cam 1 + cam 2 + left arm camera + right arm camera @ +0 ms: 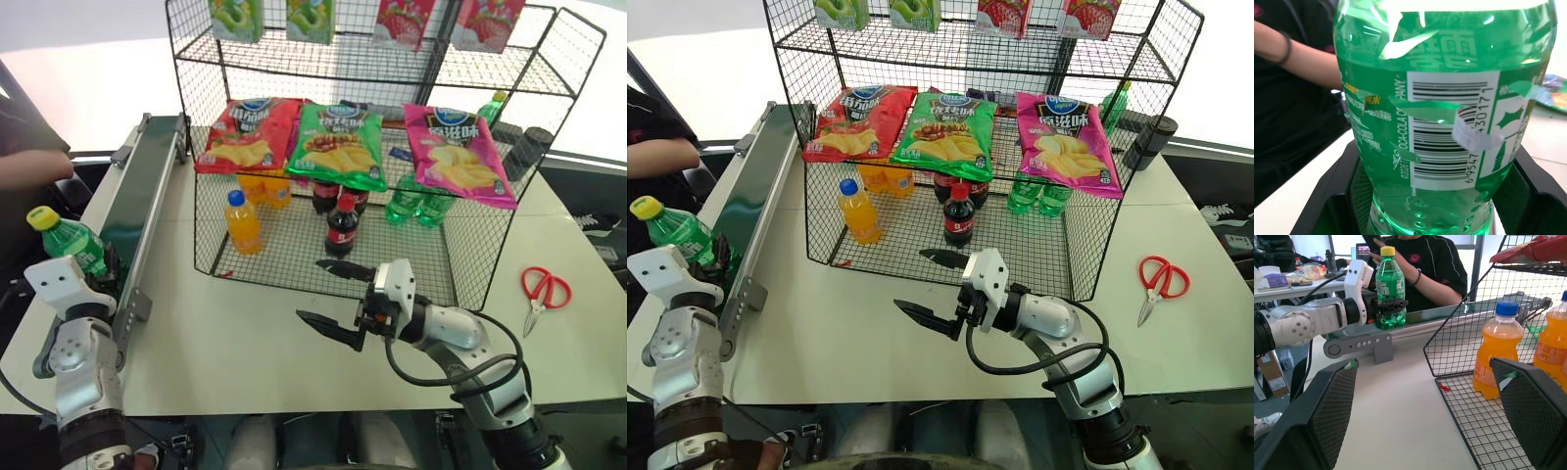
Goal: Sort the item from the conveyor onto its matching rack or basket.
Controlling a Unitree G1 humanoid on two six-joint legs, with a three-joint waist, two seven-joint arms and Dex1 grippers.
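From the head camera we see our left hand closed on the green soda bottle, upright at the near end of the conveyor. Our right hand hangs over the tabletop with fingers spread wide and nothing between them, just before the black wire rack.

In the left wrist view the bottle's label and barcode sit between our black fingers.

In the right wrist view our open fingers frame the orange-drink bottle in the rack's lowest tier, a person behind the conveyor.
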